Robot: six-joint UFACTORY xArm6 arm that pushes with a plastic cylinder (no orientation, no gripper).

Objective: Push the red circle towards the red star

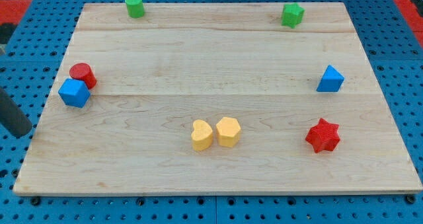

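So the wooden bench [218,59] takes up most of the view, with the blocks scattered around its edges. There's no claw on this arm, just a dark rod [12,112], so there's nothing to be wide, narrow or holding anything. It comes in at the view's left, and my tip [24,133] is moving just off the bench's left edge, not touching any block.

The red star [322,135] is way across from my tip, far to the view's right at about the same level. Closest to my tip is the blue cube [73,92], up and to the right of it. The red circle [82,74] sits right behind that, a bit further up, and the two look like they're touching. Roughly midway along the line from my tip to the star are the yellow heart [201,135] and yellow hexagon [228,131], side by side.

My guess is that the tip is on the left because the push has to go rightward and slightly down the view. The cube is crowding the circle's lower left, though, so I'd want to come in above the cube, or it'll get dragged along. The yellow pair is near the path too.
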